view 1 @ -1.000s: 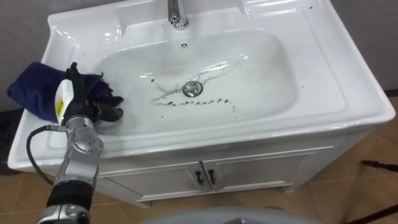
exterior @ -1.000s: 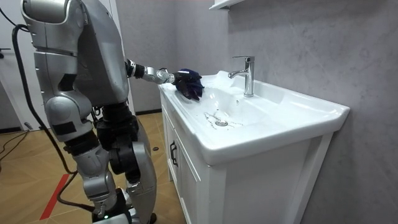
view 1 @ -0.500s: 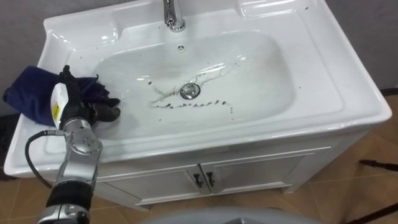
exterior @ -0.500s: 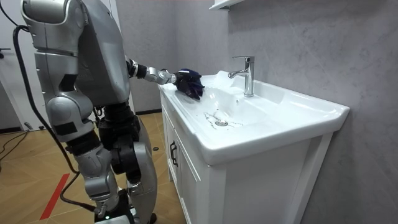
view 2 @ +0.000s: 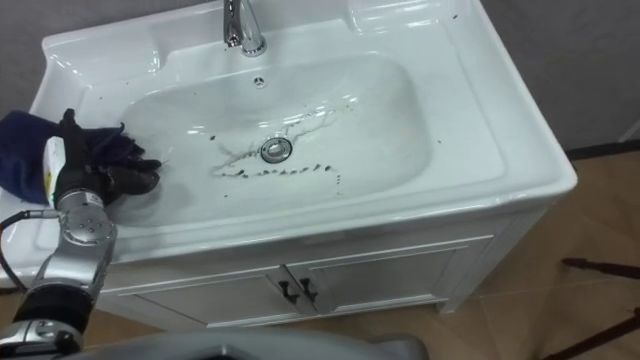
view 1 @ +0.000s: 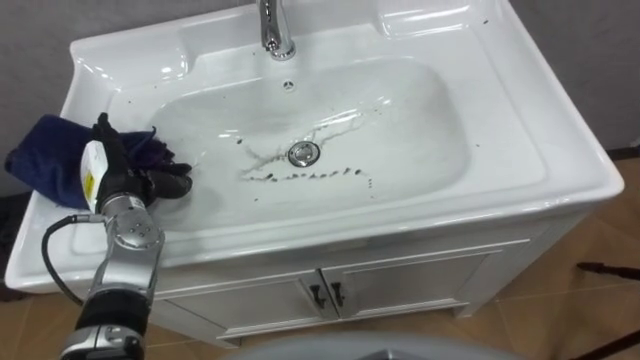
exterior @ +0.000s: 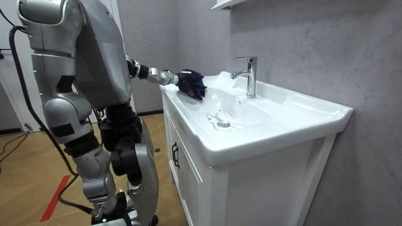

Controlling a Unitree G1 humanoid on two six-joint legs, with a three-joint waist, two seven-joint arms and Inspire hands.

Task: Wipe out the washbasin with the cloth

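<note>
Just one cloth (view 1: 45, 165), one basin (view 1: 420, 150).

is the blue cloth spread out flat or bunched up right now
Bunched up. The blue cloth sits in a crumpled heap on the left rim of the basin, with the left hand curled onto its edge.

White basin (view 1: 560, 170) on a two-door cabinet (view 1: 400, 275): dark blue cloth (view 1: 50, 165) bunched on the left rim, chrome faucet (view 1: 272, 25) at back, dark specks (view 1: 320, 175) around the drain (view 1: 303, 153).
</note>
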